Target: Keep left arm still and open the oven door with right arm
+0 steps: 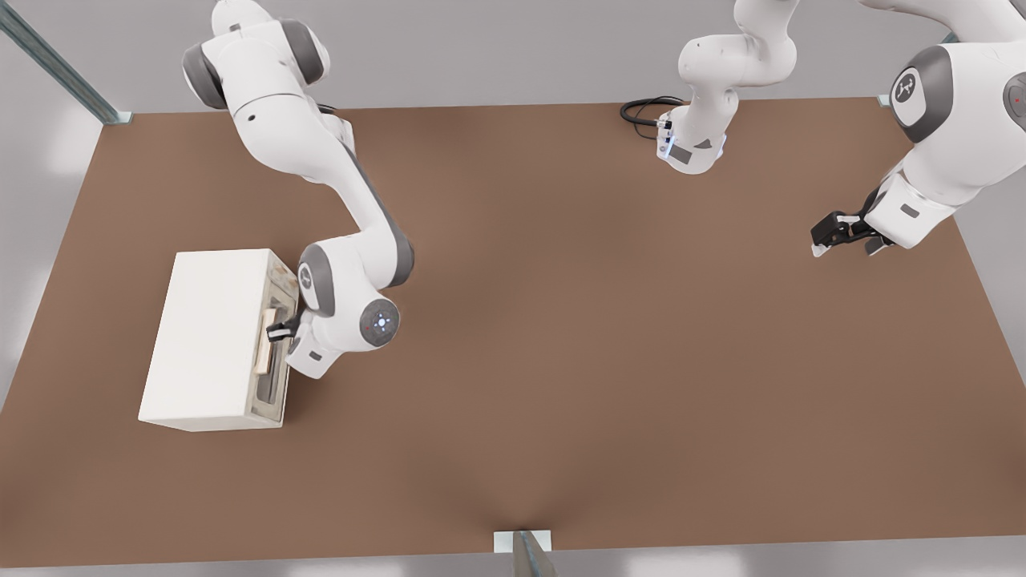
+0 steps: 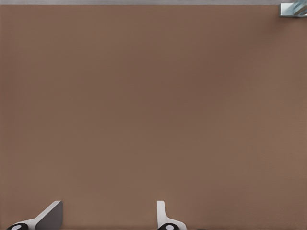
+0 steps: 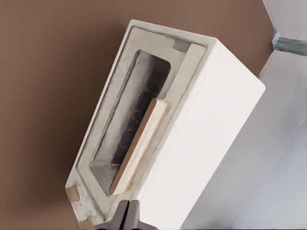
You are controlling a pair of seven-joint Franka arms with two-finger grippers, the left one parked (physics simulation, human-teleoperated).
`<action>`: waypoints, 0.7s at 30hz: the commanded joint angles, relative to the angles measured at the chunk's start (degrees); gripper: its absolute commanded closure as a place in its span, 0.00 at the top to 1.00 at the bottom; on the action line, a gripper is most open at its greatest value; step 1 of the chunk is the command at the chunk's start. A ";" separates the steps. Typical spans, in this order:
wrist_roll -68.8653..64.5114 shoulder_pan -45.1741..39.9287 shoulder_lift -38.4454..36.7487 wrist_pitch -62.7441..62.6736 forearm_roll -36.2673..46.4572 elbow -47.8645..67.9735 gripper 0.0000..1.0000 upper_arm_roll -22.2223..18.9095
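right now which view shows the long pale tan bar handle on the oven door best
The right wrist view: the long pale tan bar handle runs full length across the dark glass window, with the black pincer just short of it. The front view shows it only edge-on, partly behind the pincer. The left wrist view shows none of it.

I can't read any words or numbers here — the only sign I see is a white logo on the grey round cap (image 1: 910, 86) of the left arm (image 1: 946, 120), at the front view's right, and the same on the right arm, at its left — a symbol, not lettering.
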 commanded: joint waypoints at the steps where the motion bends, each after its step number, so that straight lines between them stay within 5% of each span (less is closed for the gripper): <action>1: 17.95 0.49 0.73 4.33 -2.87 0.12 0.00 -1.47; 21: 22.35 -0.30 1.08 7.23 -1.29 -8.41 0.00 -4.63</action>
